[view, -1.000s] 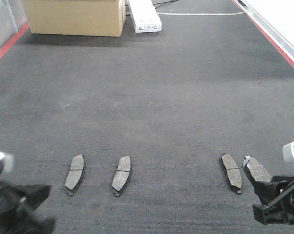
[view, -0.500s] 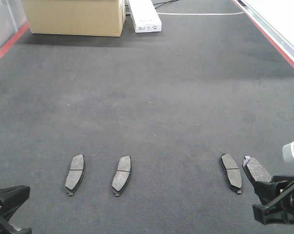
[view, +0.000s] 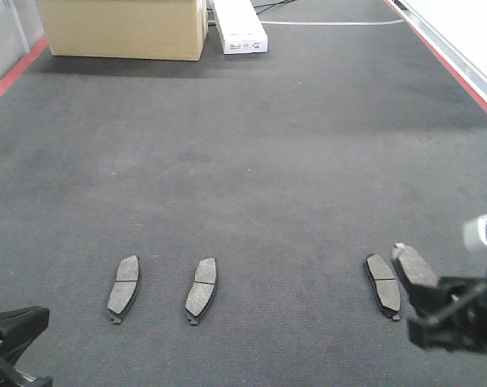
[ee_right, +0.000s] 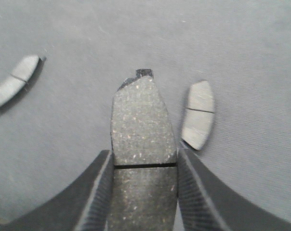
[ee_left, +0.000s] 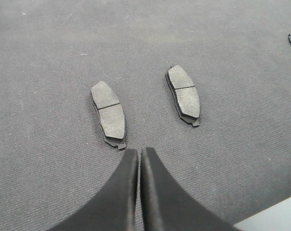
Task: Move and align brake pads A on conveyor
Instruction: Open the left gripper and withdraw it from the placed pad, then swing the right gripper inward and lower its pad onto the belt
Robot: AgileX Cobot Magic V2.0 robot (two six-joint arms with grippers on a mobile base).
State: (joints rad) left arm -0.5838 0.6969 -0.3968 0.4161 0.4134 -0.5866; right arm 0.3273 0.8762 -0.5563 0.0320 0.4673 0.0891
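Observation:
Three brake pads lie in a row on the charcoal conveyor (view: 251, 161): two at the left (view: 124, 287) (view: 201, 287) and one at the right (view: 382, 284). My right gripper (view: 427, 300) is shut on another brake pad (view: 413, 268), held just right of the lying one. In the right wrist view the held pad (ee_right: 143, 125) fills the jaws of the right gripper (ee_right: 143, 161), with a lying pad (ee_right: 199, 120) beside it. My left gripper (ee_left: 138, 151) is shut and empty, its tips just short of the two left pads (ee_left: 109, 113) (ee_left: 184, 94).
A cardboard box (view: 122, 28) and a white box (view: 239, 28) stand at the belt's far end. Red strips run along the left edge (view: 10, 76) and right edge (view: 461, 76). My left arm (view: 14, 347) sits at the bottom left corner.
The right gripper has shifted slightly left and up with its brake pad. The left arm drew back toward the bottom left corner a second ago and has since held still.

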